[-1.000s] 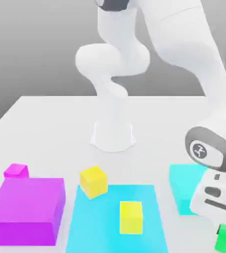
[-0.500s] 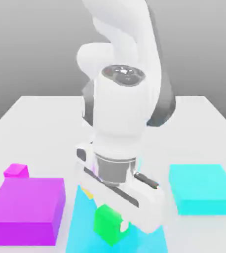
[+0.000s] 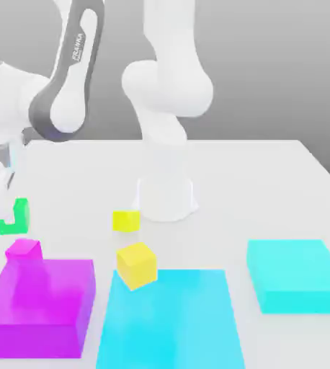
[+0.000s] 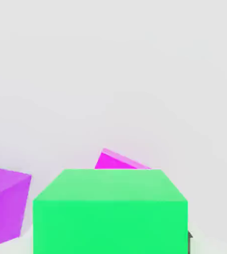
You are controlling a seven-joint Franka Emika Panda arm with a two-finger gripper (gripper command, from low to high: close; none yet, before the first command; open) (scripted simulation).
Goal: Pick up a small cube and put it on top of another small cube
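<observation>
My gripper [image 3: 6, 210] is at the exterior view's far left, shut on the small bright green cube [image 3: 13, 226]. The cube hangs in the air just above and slightly behind a small magenta cube [image 3: 24, 250]. In the hand view the green cube [image 4: 110, 211] sits close up between the jaws, with the small magenta cube [image 4: 120, 161] beyond it. One yellow cube [image 3: 137, 264] rests at the far corner of the large cyan slab [image 3: 169, 324]. Another yellow cube [image 3: 126, 220] lies on the table near the robot's base [image 3: 166, 198].
A big magenta slab [image 3: 38, 306] lies at the front of the exterior view's left, next to the small magenta cube, and also shows in the hand view [image 4: 4, 203]. A smaller cyan slab [image 3: 301, 275] lies on the right. The white table [image 3: 269, 187] ends close to the exterior view's left of my gripper.
The arm has swung from the exterior view's right to its far left, carrying the green cube. The yellow cube that lay on the large cyan slab now lies near the base.
</observation>
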